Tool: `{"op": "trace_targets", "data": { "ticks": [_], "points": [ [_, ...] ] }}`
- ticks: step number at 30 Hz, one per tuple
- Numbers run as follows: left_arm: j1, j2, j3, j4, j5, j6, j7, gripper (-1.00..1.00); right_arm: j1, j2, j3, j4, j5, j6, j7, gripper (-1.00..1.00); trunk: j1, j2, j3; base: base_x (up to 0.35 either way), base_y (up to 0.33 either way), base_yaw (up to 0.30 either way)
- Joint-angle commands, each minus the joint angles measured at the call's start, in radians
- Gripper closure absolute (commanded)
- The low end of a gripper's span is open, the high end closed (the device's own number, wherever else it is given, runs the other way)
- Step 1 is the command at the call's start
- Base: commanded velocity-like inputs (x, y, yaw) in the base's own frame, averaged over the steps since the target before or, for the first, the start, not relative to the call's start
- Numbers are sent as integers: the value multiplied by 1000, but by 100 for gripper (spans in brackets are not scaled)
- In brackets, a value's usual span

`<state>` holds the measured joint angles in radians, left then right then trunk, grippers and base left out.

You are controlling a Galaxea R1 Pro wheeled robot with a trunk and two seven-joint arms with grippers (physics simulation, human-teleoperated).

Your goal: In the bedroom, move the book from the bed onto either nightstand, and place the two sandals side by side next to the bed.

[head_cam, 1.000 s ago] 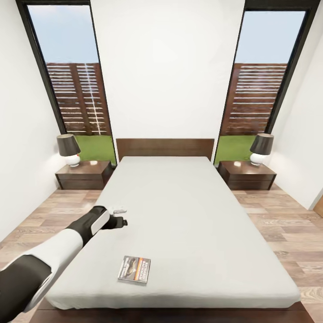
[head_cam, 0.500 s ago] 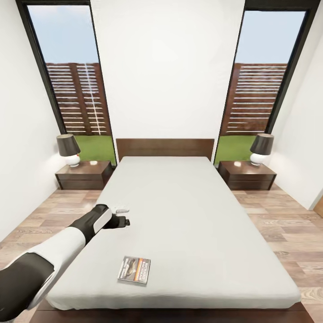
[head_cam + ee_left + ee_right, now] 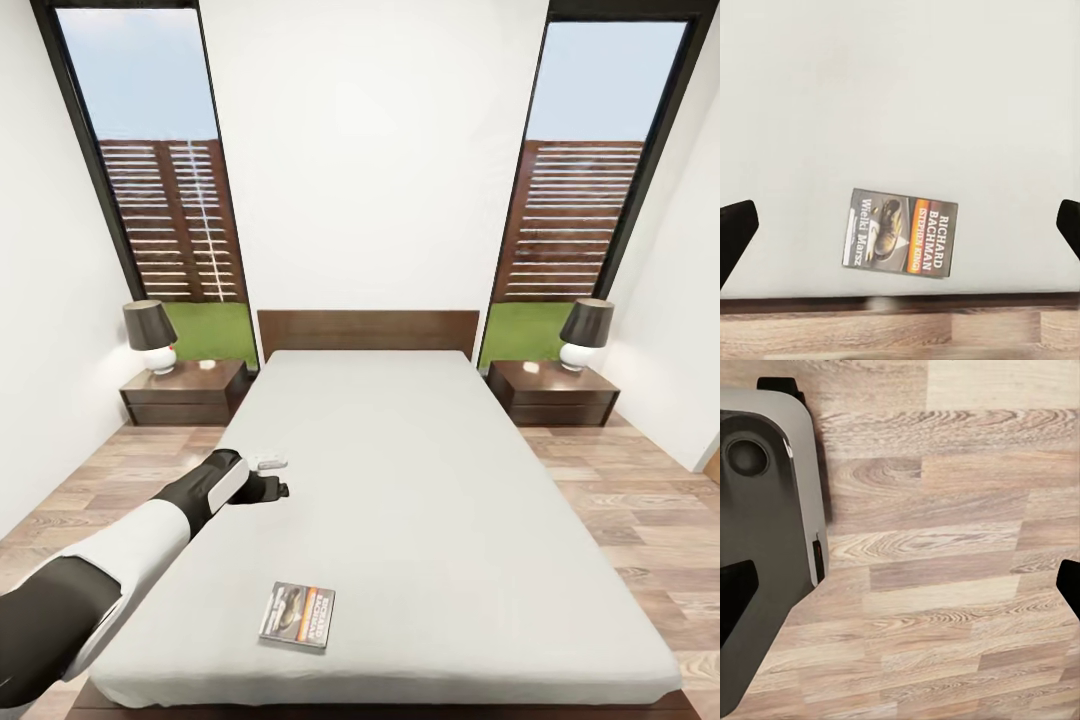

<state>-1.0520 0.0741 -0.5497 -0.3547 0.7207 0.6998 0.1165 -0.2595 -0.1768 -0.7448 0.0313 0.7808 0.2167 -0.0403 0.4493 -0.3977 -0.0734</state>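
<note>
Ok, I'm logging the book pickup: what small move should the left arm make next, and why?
Probably draw the left gripper back and down toward the book: it hangs open above the mattress, and the book lies nearer the bed's foot edge, ungrasped.

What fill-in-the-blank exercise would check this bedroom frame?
1. The book lies on the ____.
2. The left gripper hangs above the mattress with its jaws ____.
3. On each nightstand stands a ____.
4. The right wrist view looks down on a wooden ____.

Missing words: bed; open; lamp; floor
</note>
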Motion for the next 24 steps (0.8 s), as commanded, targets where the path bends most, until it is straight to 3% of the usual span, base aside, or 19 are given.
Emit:
{"op": "trace_targets", "data": {
  "ticks": [1,24],
  "points": [
    [-1,1,-6,-3,11,4,8,-100,-2,-1,-8,3,10,1,-4,-100,1,-2,-2,24,0,0],
    [-2,-3,-9,-4,11,0,14,-100,11,-1,-8,2,9,-2,-4,-100,1,-2,-2,21,0,0]
  ]
}}
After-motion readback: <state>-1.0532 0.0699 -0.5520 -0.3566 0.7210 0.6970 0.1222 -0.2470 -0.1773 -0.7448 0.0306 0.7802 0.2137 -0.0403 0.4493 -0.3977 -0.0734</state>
